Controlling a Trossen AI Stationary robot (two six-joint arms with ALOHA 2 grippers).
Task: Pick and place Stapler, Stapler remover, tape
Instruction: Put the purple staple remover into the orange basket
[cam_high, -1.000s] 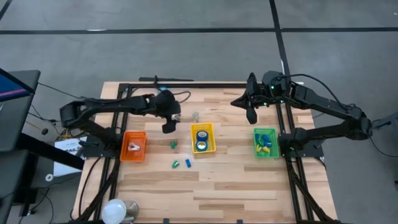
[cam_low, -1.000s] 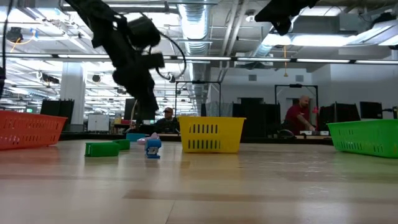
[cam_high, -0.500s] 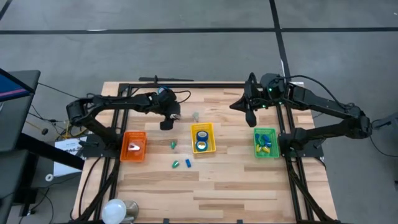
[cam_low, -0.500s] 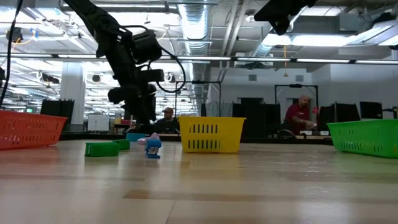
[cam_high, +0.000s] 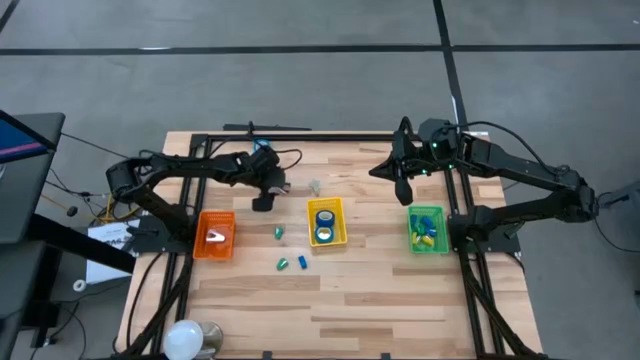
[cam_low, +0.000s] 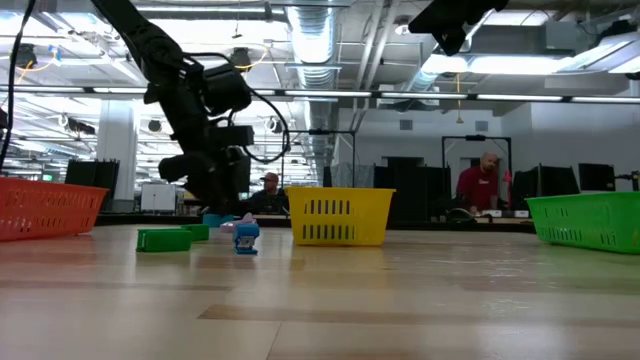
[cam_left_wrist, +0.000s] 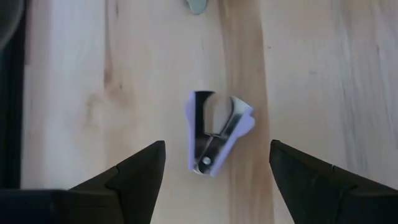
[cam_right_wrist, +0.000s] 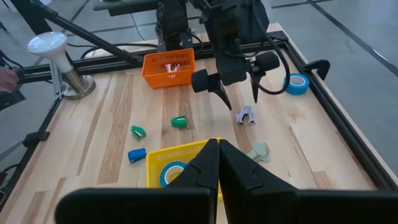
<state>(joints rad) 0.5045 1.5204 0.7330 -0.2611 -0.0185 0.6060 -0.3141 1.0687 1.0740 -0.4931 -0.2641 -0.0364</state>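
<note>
A lavender stapler remover (cam_left_wrist: 214, 134) lies flat on the wood at the table's far left, metal jaws up. My left gripper (cam_left_wrist: 217, 163) hangs open just above it, fingers slanting down, one on either side and short of it, touching nothing; it also shows from above (cam_high: 263, 200). A pale second remover (cam_high: 314, 186) lies a little to the right. Blue tape rolls (cam_high: 325, 220) sit in the yellow basket (cam_high: 341, 222); another roll (cam_right_wrist: 297, 83) lies near the far-left frame. Small green and blue staplers (cam_high: 283, 264) lie loose. My right gripper (cam_high: 403, 185) hangs shut, high at the far right.
An orange basket (cam_high: 203, 246) stands at the left and a green basket (cam_high: 441, 230) with blue and yellow pieces at the right. A black frame rail (cam_high: 300, 137) runs along the far edge. A lamp (cam_high: 190, 338) stands at the near left corner. People show in the room beyond.
My left gripper has sunk toward the table and drawn a little toward the left edge, rolling about its own axis as it went; it now hangs over the lavender stapler remover. The loose pieces on the table have kept their places.
</note>
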